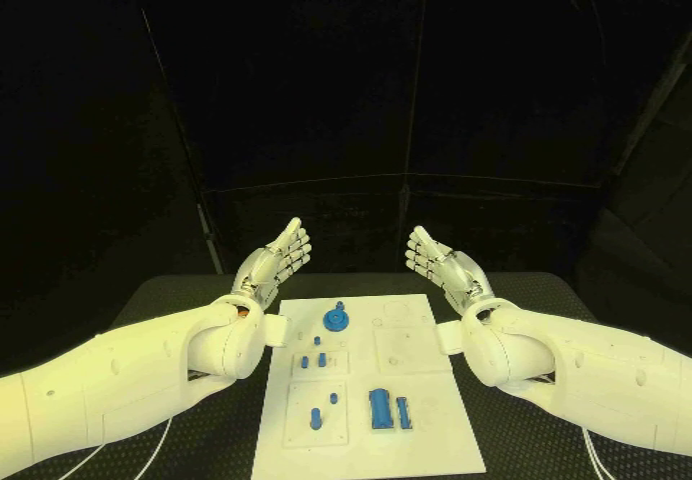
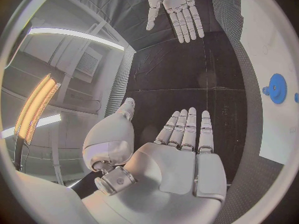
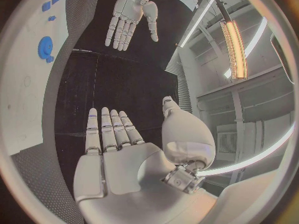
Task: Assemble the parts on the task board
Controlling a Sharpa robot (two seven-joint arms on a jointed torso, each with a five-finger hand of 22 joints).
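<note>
The white task board (image 1: 418, 440) lies in the middle of the black table. On it sit a round blue disc part (image 1: 338, 319), several small blue pegs (image 1: 320, 359) and a larger blue block (image 1: 381, 408) beside a slim blue piece (image 1: 404, 413). My left hand (image 1: 277, 257) is raised above the board's far left corner, fingers straight and apart, holding nothing. My right hand (image 1: 440, 262) is raised above the far right corner, likewise flat and empty. The left wrist view has my left hand (image 2: 187, 154), the right hand (image 2: 177, 7) opposite, and the blue disc (image 2: 277, 88).
The black table (image 1: 173, 300) extends on both sides of the board. Dark curtains (image 1: 346, 120) close off the back. The right wrist view shows my right hand (image 3: 118, 154), my left hand (image 3: 131, 12), the board's edge (image 3: 25, 99) and the blue disc (image 3: 45, 48).
</note>
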